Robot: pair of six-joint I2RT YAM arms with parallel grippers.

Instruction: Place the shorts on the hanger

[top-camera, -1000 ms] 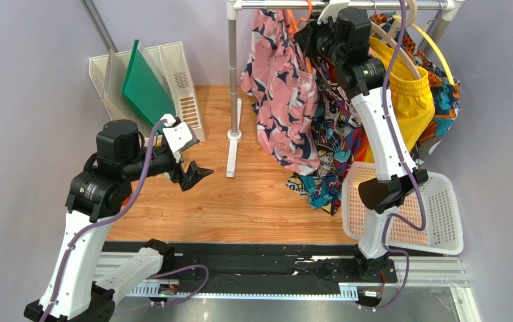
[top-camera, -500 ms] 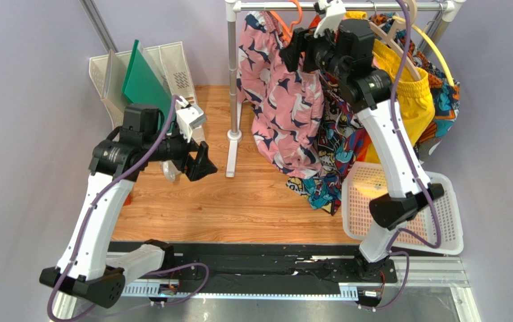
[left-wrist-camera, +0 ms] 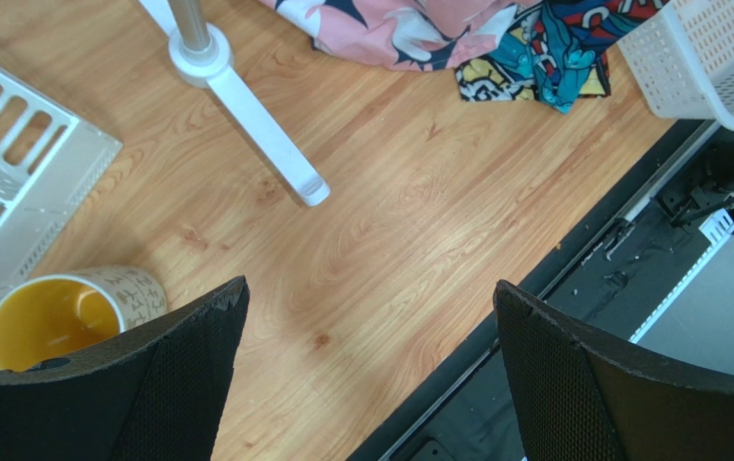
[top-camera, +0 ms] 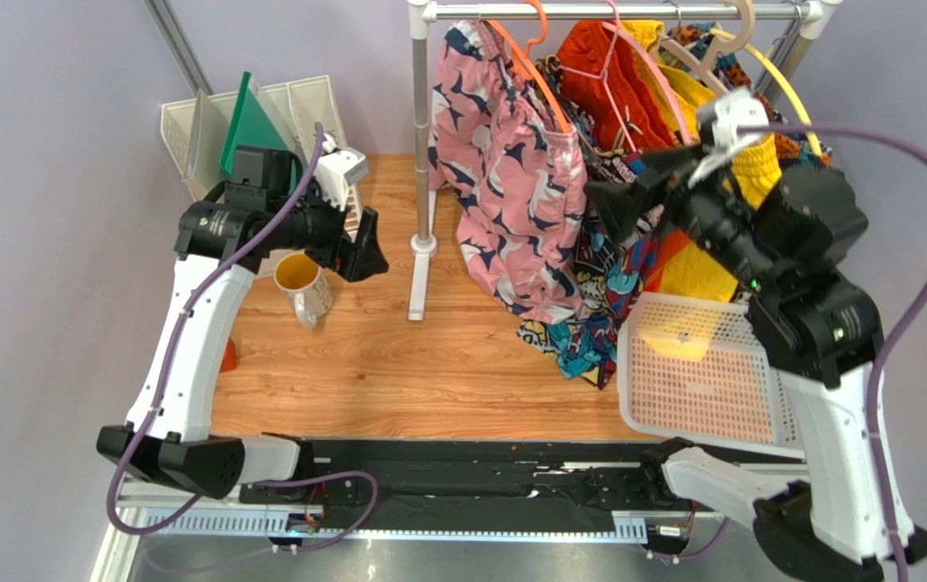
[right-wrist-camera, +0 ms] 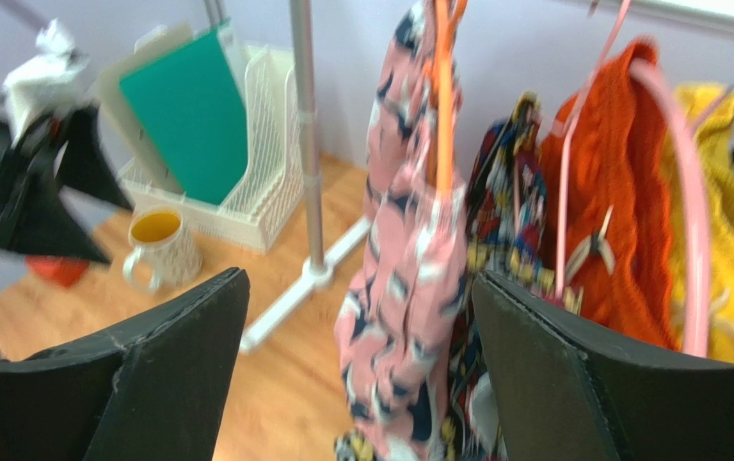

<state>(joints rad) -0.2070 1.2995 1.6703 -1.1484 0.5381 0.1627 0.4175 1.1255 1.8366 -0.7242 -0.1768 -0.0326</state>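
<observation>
At the left, the left gripper (top-camera: 365, 249) hangs above the wooden table (top-camera: 456, 364) with its jaws spread wide and nothing between them. It is just beside the yellow-lined mug (top-camera: 298, 281) and in front of the white file rack (top-camera: 310, 133). Any move it makes should lift first so a finger does not clip the mug.

Right of the rack post (top-camera: 419, 158), the shorts (top-camera: 504, 182) hang draped over the hanger (top-camera: 529, 67), whose hook sits on the rail (top-camera: 614, 10). Their lower edge reaches down to the table near the comic-print shorts (top-camera: 602, 279). The placing itself looks done, though the frames do not show whether the waistband sits evenly across the hanger.

Further right, the right gripper (top-camera: 626, 182) is also fully open and empty. It sits near the shorts but clear of them, pointing at them in front of the orange shorts (top-camera: 589, 61) on the pink hanger (top-camera: 638, 73).

The step in hand appears to be getting away cleanly. The right claw should stay wide and back off along its own pointing line, without sweeping sideways through the crowded garments. A snagged hanger could swing and slide the soft shorts off. It should also pass above the white basket (top-camera: 674, 388) and not dip into it.
</observation>
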